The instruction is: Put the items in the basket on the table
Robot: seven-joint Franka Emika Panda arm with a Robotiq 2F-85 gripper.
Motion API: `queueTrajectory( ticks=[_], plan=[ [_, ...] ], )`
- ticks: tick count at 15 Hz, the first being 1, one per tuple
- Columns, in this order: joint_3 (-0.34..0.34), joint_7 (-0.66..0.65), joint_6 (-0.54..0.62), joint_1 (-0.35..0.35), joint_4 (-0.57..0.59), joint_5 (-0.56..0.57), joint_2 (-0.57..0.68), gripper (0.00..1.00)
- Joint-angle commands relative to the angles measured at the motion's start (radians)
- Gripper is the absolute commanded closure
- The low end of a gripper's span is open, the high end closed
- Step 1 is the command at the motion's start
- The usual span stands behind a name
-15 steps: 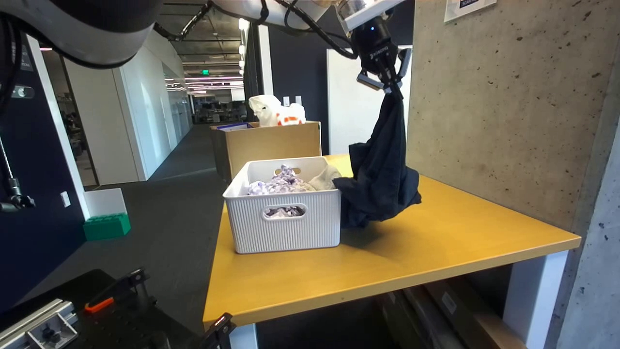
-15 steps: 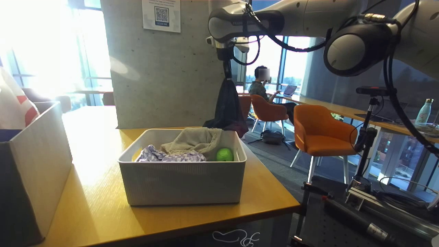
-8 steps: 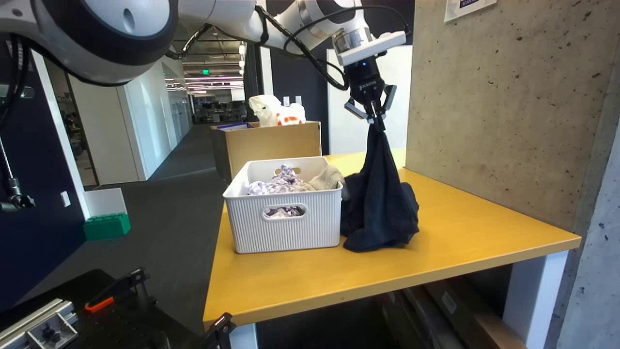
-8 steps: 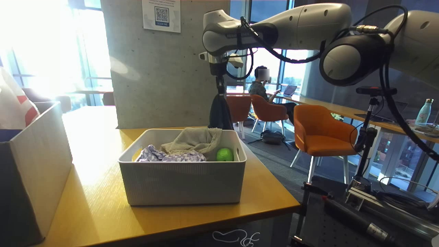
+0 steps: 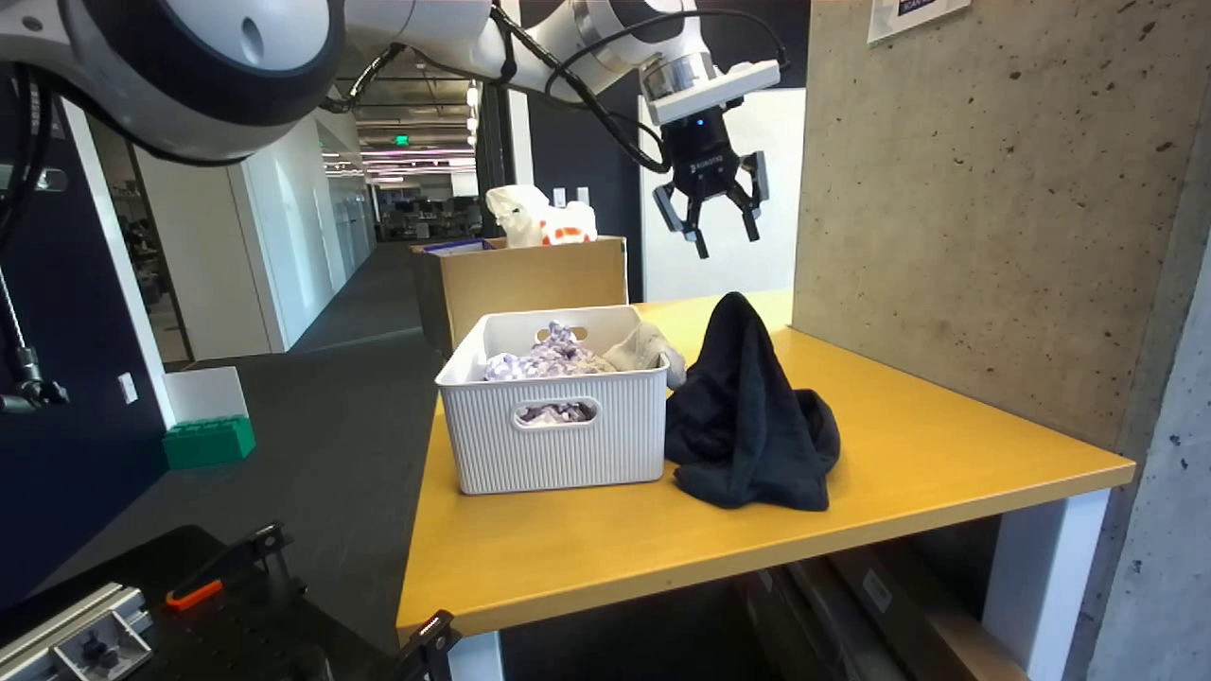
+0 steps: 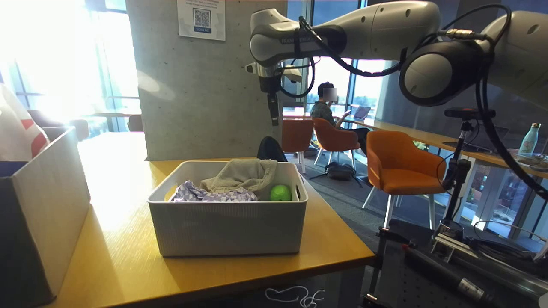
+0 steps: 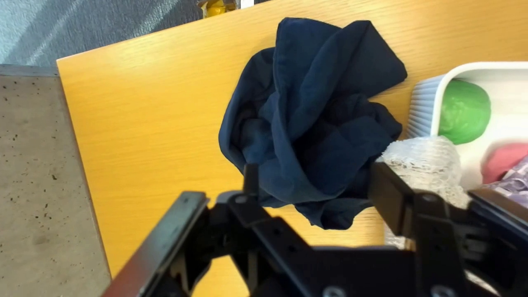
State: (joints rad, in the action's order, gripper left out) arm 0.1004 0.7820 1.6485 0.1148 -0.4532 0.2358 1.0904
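Hanging upper centre in an exterior view, the fingers (image 5: 750, 225) stood wide apart, empty. The cloth (image 5: 752, 435) lay centre-right on the table (image 5: 946, 459) beside the basket (image 5: 558, 454). The towel (image 5: 640, 350) hung partly outside; a sideways pull could drag the basket.

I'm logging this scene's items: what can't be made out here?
In an exterior view: the lower part of the dark navy cloth, hidden by the white ribbed plastic basket.
Wrist view: one end of the basket, cut off by the right edge.
Wrist view: what the rounded pink object is, partly covered by purple checkered cloth.
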Motion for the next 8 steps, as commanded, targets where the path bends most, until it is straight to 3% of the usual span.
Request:
queueTrajectory(
  ticks=[1, 8],
  plan=[
    [-0.012, 0.013, -0.067, -0.03, -0.022, -0.015, -0.048, 0.01],
    [-0.015, 0.068, -0.164, -0.159, -0.021, 0.013, -0.059, 0.0]
  ],
)
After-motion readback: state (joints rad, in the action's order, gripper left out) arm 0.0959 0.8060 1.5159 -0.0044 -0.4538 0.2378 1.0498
